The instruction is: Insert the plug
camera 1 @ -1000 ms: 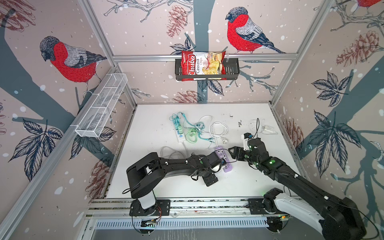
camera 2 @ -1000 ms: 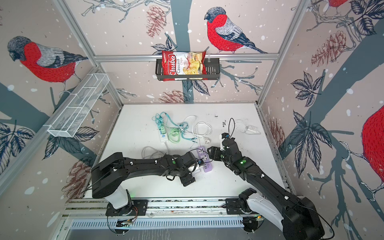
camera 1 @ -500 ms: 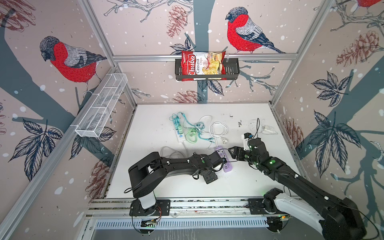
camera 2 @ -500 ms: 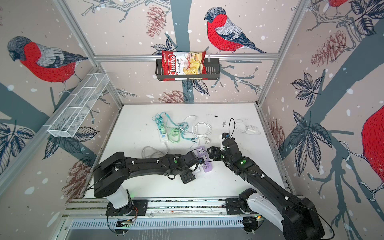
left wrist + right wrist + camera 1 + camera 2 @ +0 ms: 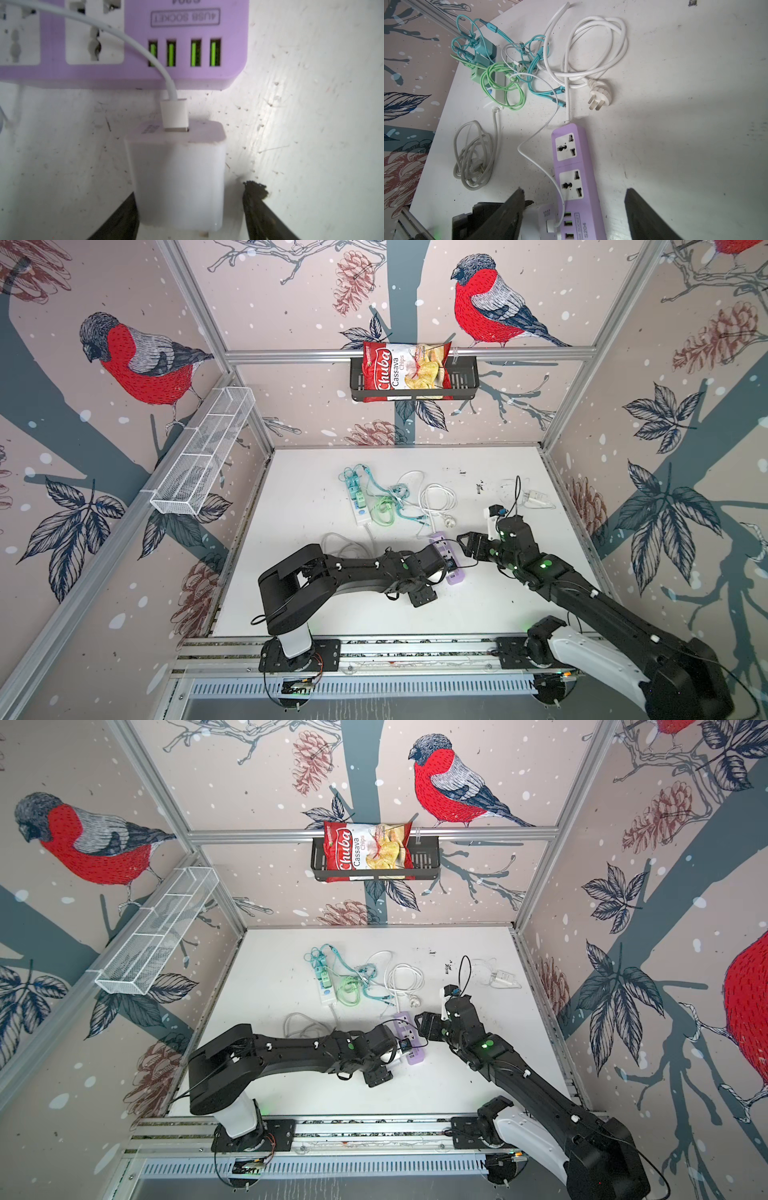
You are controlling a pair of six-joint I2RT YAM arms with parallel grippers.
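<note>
The plug, a white cube-shaped charger, lay on its side on the white worktop, just beside the USB end of the purple power strip but not in any of its sockets. A white USB connector sat in the face of the charger turned toward the strip. Its thin white cable arced up and over one of the strip's four green-tongued USB ports and one of its mains sockets.

The left hand straddled the charger from the side away from the strip. Its jaws were parted: one finger lay against the charger's side, and the other finger stood clear of it with bare worktop between, so the charger was not clamped. In both top views the left arm stretched low across the worktop to the strip.

The right hand hung over the strip on the side away from the charger. Its jaws were spread wide and held nothing, with the strip's two mains sockets in line between them.

Beyond the strip's cord end lay its coiled white lead and mains plug.
</note>
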